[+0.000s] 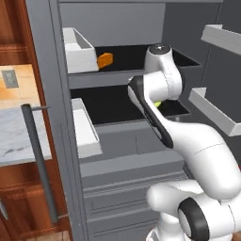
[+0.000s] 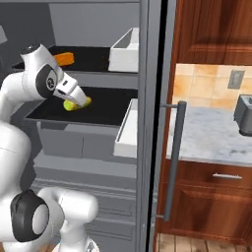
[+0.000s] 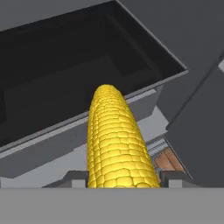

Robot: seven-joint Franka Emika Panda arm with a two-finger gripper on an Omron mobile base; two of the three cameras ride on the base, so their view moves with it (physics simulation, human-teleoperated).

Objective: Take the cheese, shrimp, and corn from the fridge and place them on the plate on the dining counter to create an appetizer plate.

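Observation:
The fridge (image 1: 52, 70) stands open, with black shelves inside. My gripper (image 3: 124, 178) is shut on the corn (image 3: 116, 140), a yellow cob that lies between the two fingertips and points away from the hand. From the right base view the corn (image 2: 77, 104) hangs at the front of the middle shelf (image 2: 98, 110) in the gripper (image 2: 74, 101). Its green end (image 1: 157, 103) peeks out beside the arm. The cheese (image 1: 105, 60), an orange wedge, rests on the upper shelf; it is also the orange block (image 2: 64, 58) behind the hand. The shrimp, plate and dining counter are out of view.
White door bins (image 1: 80, 49) (image 1: 85, 129) hang to the left of the shelves, and others (image 1: 214, 110) to the right. A dark bar handle (image 2: 172, 162) runs down the fridge's edge. Grey drawers (image 1: 127, 188) sit under the shelves. A marble wall counter (image 2: 211, 133) lies to the right.

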